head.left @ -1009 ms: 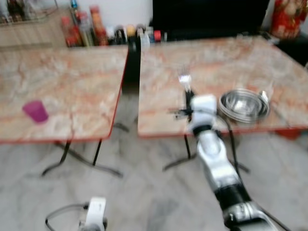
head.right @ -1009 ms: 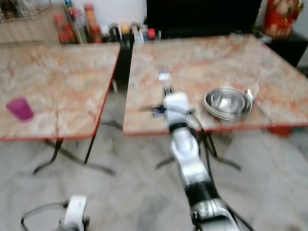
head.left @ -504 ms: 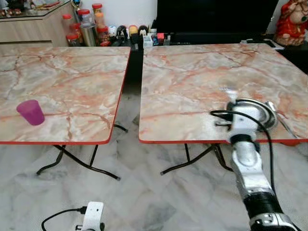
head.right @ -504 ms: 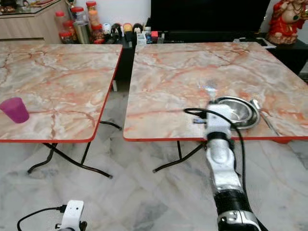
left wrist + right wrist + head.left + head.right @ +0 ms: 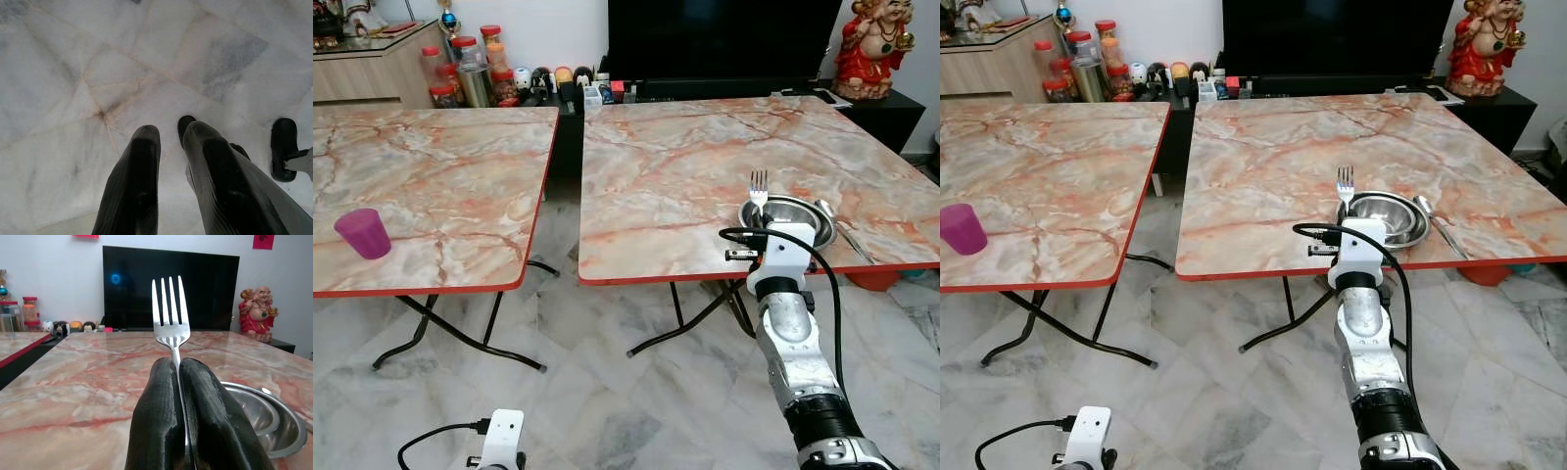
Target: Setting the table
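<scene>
**Fork held up next to the metal bowls**

The view is sharp, where a second ago it was all blurry. The whole scene has slid a bit since half a second ago, so the camera has moved. The right arm now reaches out at the front edge of the right table [image 5: 685, 157], just left of the metal bowls [image 5: 800, 217]. One second ago it was farther left of them.

The right gripper [image 5: 179, 377] has its two black fingers [image 5: 159, 421] pressed tight together on the handle of a fork [image 5: 759, 188]. The fork is held about level, with its prongs pointing forward, away from me. It is held up in the air over the near edge of the table, just beside the bowls, and I cannot tell if it touches them. The bowls sit one inside the other. A spoon [image 5: 842, 231] lies on the table on their right side.

A purple cup [image 5: 363, 233] stands on the left table [image 5: 440, 176], far from the fork.

The left gripper [image 5: 168, 134] hangs low over the marble floor [image 5: 68, 83]. Its fingers are a little apart and hold nothing.
</scene>
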Robot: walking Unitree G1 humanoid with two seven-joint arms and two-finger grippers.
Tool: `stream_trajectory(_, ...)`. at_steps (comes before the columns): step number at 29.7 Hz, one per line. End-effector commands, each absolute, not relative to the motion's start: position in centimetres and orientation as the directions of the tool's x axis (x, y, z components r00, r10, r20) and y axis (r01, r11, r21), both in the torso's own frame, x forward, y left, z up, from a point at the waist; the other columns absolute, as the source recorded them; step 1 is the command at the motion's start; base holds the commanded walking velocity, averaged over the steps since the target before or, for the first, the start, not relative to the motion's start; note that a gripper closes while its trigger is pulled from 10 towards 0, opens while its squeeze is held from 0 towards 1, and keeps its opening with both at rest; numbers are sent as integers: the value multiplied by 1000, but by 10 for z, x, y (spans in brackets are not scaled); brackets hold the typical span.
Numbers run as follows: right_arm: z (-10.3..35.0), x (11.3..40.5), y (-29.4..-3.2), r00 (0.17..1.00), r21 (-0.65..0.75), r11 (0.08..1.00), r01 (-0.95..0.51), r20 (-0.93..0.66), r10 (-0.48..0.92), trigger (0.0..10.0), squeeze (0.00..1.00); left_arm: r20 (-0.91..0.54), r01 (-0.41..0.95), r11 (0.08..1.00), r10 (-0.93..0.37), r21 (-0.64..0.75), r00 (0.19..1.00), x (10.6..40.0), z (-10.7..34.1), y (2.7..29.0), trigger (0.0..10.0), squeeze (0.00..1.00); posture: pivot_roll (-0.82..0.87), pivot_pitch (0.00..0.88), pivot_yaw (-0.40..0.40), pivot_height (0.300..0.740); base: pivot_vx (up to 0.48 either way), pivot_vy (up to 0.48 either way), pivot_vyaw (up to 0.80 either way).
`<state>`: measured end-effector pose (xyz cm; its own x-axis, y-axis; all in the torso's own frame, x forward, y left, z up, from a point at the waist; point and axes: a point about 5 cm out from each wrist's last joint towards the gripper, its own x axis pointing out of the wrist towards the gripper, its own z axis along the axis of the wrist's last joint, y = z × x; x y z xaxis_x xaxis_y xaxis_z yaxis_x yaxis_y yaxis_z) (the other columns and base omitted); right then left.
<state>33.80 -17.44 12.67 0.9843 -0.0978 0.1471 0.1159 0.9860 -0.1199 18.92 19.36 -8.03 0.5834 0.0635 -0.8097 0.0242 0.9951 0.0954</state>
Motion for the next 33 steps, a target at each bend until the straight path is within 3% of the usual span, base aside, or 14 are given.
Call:
stream_trajectory(1,139,342,-170,980,-136,985,110,181,-84,10000,0,-813,26,993,76,112,577,189,-80,197,10000,0,-4,0,0,736,300,0,800)
stream_trajectory(11,140,342,-169,979,-104,988,110,184,-90,10000,0,-817,22,994,74,105,572,187,-82,195,10000,0,-5,0,-4,736,315,-106,160)
stream_trajectory(28,140,342,-166,980,-108,989,103,179,-82,10000,0,-814,29,994,68,104,577,189,-81,193,10000,0,-9,0,-3,736,313,-335,0)
stream_trajectory(33,140,343,-165,981,-107,989,103,178,-82,10000,0,-812,24,995,68,100,580,189,-81,192,10000,0,-6,0,-6,736,0,-437,0)
